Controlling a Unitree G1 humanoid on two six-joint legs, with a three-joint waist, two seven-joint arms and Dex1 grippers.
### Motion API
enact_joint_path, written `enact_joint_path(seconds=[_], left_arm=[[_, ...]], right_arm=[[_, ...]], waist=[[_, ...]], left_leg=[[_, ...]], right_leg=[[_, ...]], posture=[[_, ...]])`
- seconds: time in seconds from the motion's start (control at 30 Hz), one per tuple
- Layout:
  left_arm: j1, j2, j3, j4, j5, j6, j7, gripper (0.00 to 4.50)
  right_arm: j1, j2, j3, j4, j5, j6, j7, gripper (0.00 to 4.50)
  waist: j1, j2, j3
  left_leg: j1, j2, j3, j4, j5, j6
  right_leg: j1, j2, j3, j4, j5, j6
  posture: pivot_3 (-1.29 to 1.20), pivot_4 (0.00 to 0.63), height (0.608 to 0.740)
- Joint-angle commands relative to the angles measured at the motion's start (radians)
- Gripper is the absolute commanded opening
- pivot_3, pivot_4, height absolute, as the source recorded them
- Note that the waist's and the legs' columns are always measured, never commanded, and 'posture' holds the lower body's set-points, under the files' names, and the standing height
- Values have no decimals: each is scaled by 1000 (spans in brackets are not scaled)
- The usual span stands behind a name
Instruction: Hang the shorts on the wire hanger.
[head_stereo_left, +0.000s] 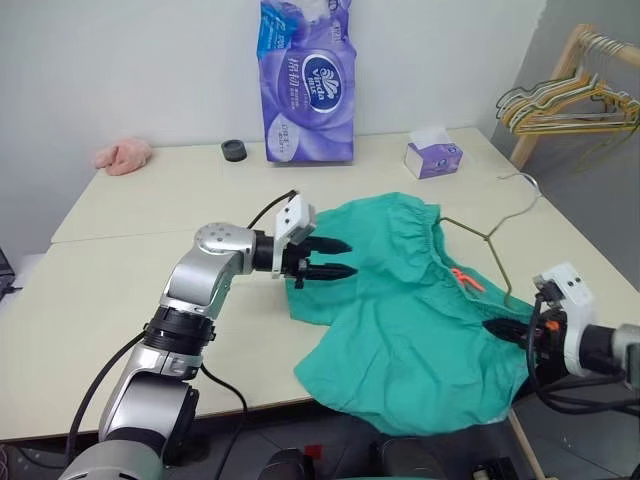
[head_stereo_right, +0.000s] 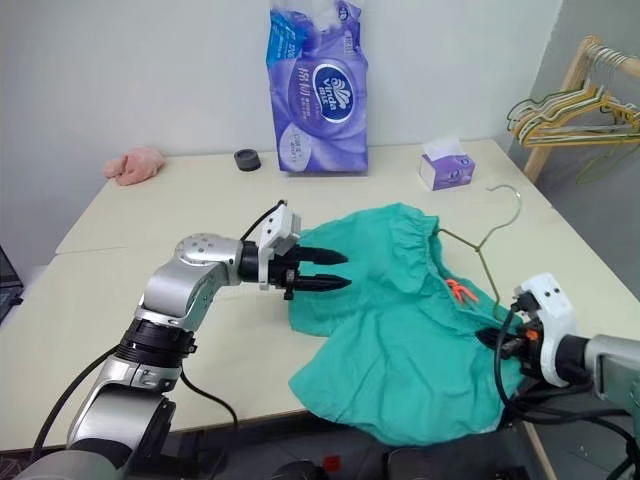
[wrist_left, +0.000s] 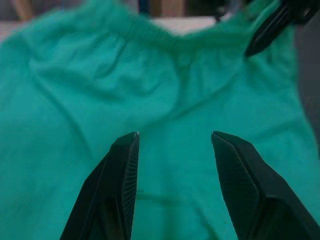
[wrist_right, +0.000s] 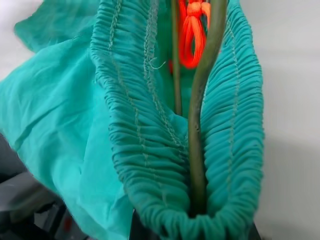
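Near the front edge of the bench (head_stereo_left: 120, 290), at its right corner: right hand (head_stereo_left: 512, 332) pinched tight on the waistband of the shorts (head_stereo_left: 400, 300), with a bar of the wire hanger (head_stereo_left: 490, 235) caught in the same pinch. Seen up close in the right wrist view: green wire running up inside the puckered waistband, beside an orange cord (wrist_right: 192, 30).

A bit further in, over the middle of the bench: left hand (head_stereo_left: 335, 258) with fingers apart, holding nothing, hanging just above the left leg of the shorts. Shorts spread flat, one leg drooping over the front edge.

Both ends of the hanger are already inside the waistband. Next move probably needs the right hand to let go of the waistband and the hanger.

Counted: one pair of shorts, one wire hanger, two hands.
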Motion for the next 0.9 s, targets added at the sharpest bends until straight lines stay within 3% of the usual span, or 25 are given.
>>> enact_joint_path(seconds=[0.03,0.3,0.4,0.47,0.57,0.73,0.9], left_arm=[[-38,-25,-1,-53,-40,4,4,2413],[-155,-105,-48,-37,18,-91,41,2413],[-193,-161,-67,-37,21,-127,64,2945],[-211,-192,-79,-42,27,-140,80,3559],[-233,-223,-91,-35,40,-164,102,4473],[-302,-343,-116,-4,38,-185,150,4490],[-323,-408,-114,20,61,-202,221,4490]], right_arm=[[25,15,-106,-71,71,8,-75,0],[115,26,-382,-54,227,8,-287,0],[84,-39,-484,63,341,8,-402,0],[64,-100,-535,154,432,8,-493,0],[41,-179,-565,266,554,8,-633,0],[-99,-403,-538,555,620,8,-828,0],[-180,-505,-489,691,651,8,-923,0]], waist=[[-13,2,1],[-53,4,24],[-73,5,33],[-89,5,45],[-110,4,56],[-138,9,86],[-151,5,98]], left_leg=[[0,0,1,0,0,0],[0,0,3,0,-1,1],[1,-1,7,-1,-3,5],[2,-2,12,0,-4,7],[0,-2,14,-1,-5,9],[-4,-1,18,-1,-6,12],[-4,-1,26,-2,-9,17]], right_leg=[[0,0,1,0,0,1],[1,5,3,-2,-4,7],[2,6,7,-3,-5,8],[3,5,10,-4,-5,8],[3,5,12,-7,-6,10],[3,7,13,-14,-5,12],[3,7,22,-19,-4,16]], posture=[[-364,109,740],[-422,140,740],[-439,154,740],[-447,166,740],[-447,173,740],[-445,208,740],[-441,226,740]])
